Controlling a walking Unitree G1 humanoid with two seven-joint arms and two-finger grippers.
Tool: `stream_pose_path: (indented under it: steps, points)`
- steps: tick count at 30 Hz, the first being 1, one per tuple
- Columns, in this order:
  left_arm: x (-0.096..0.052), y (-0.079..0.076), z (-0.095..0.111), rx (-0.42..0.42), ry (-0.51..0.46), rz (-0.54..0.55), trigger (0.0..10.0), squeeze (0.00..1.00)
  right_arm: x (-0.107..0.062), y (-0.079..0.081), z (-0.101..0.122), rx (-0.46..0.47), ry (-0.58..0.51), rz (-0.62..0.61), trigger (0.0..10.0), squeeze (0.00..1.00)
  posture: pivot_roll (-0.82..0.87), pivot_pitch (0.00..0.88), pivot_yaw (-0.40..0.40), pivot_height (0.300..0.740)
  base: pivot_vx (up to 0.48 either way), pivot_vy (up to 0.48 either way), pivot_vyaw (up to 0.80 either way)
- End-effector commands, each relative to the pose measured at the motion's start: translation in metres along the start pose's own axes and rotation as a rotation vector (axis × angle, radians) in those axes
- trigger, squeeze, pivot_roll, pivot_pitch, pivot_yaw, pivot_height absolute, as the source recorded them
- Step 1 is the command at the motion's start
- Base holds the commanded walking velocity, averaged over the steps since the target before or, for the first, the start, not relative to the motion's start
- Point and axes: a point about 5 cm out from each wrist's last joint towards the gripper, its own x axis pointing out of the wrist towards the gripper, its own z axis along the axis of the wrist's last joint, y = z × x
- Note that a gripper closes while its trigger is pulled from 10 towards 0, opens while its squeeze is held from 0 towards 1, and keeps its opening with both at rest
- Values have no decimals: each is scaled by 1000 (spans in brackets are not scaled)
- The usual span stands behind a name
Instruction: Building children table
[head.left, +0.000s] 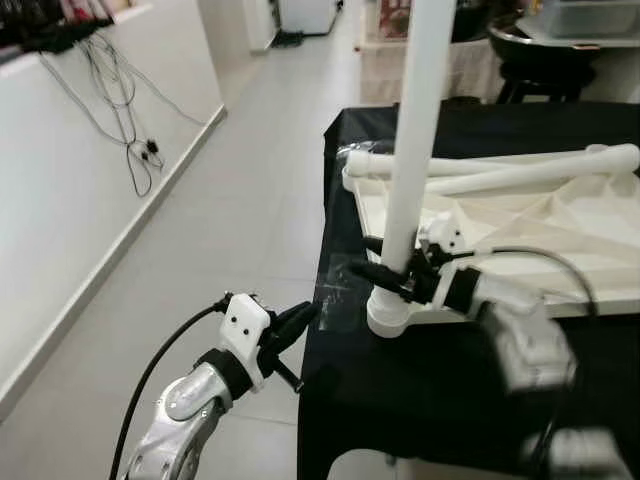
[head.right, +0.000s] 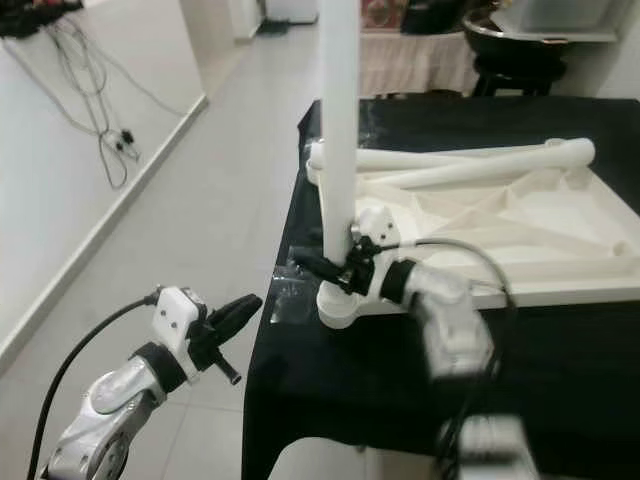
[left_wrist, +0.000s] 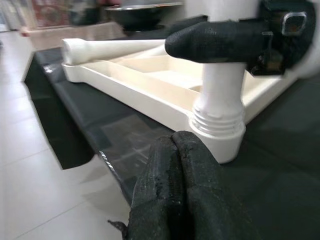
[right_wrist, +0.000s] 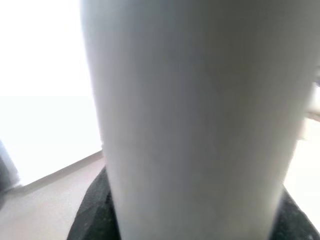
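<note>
nearest me, my left claw (head.left: 290, 335) hangs off the near corner of the worktop (head.left: 470, 390), its black fingers pressed together and gripping nothing. it sits over the floor (head.left: 230, 200), just short of the black cloth edge, pointing toward the corner socket (left_wrist: 218, 132).

ahead of that, my right claw (head.left: 392, 275) is clamped around the upright leg (head.left: 415, 130), low down, just above the threaded collar where the leg meets the corner of the upturned tabletop (head.left: 560, 230). in the right wrist view the white tube is pressed right up against the camera.

i judge this leg is seated in its socket, standing about vertical, though i cannot tell how far it is screwed home; some thread shows above the socket in the left wrist view, so it probably wants more turns.

beyond the right claw, two loose legs (head.left: 520, 170) lie crossed on the underside of the tabletop, toward its far edge. so one leg is in, at least two are waiting, and the table has yet to be flipped upright.
</note>
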Motion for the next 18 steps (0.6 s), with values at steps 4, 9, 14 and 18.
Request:
stream_pose_path:
  steps: [4,9,14,18]
  points:
    - [1,6,-2,-4,7,12,10000,0,-19,6,-41,-23,207,-251,0,0,-43,86,72,740,0,0,0]
    - [6,5,-1,-2,5,-11,10000,0,-8,2,-37,-31,205,-222,0,0,-47,88,68,740,0,0,0]
    - [5,7,-1,-5,-1,15,10000,0,5,3,-21,22,130,-115,10000,1000,-37,85,72,740,0,0,0]
    - [6,6,-2,-5,1,14,10000,0,12,6,-7,41,79,2,10000,1000,-39,82,67,740,0,0,0]
